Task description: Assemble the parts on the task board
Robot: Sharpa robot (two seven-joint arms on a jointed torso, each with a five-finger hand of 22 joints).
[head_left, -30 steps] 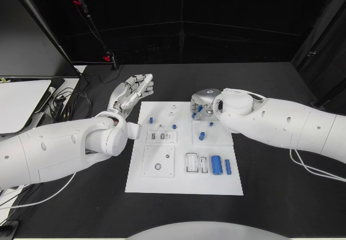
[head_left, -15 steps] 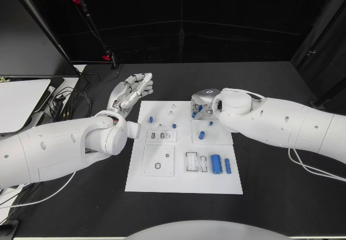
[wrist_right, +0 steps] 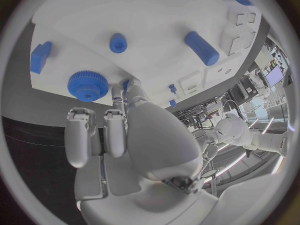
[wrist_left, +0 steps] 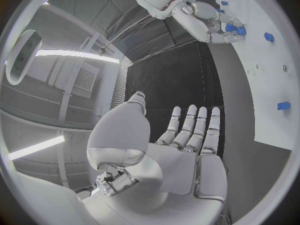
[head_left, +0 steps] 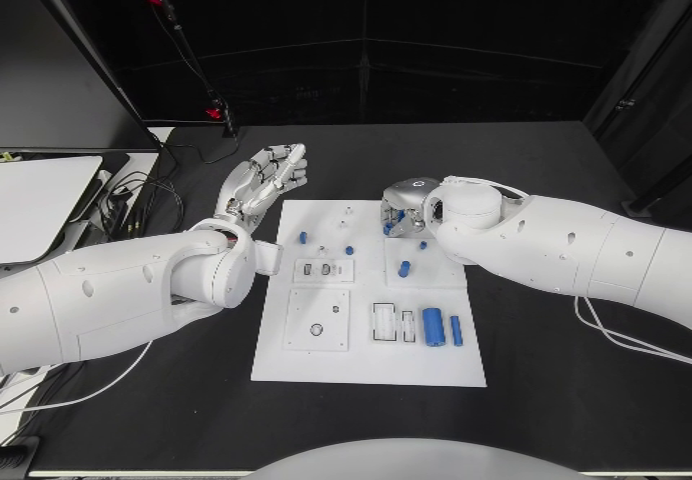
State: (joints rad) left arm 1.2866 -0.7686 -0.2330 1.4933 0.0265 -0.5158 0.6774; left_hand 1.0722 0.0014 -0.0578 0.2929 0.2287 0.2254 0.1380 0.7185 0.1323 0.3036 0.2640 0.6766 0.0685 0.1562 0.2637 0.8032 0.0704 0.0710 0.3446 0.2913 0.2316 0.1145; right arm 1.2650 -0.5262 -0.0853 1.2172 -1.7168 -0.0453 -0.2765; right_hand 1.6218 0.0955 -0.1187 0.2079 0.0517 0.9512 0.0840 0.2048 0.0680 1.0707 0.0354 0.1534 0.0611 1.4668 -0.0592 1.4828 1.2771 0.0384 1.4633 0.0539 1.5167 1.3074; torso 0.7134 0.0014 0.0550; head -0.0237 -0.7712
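The left hand (head_left: 264, 182) hovers over the black table (head_left: 173, 420) just off the far-left corner of the white board (head_left: 368, 365), palm flat, fingers (wrist_left: 194, 127) straight and apart, holding nothing. On the board, two small blue pegs (head_left: 303, 239) stand near its far-left part, and a short blue cylinder (head_left: 405, 268) lies right of the middle. Toward the near side a larger blue cylinder (head_left: 431, 327) lies beside a thinner blue rod (head_left: 456, 332). The right hand (head_left: 400, 213) is low over the board's far-right corner, fingers curled downward at a small blue part (wrist_right: 125, 85); whether they grip it cannot be told. A blue gear (wrist_right: 87, 85) and a blue block (wrist_right: 40, 57) lie close beside that hand.
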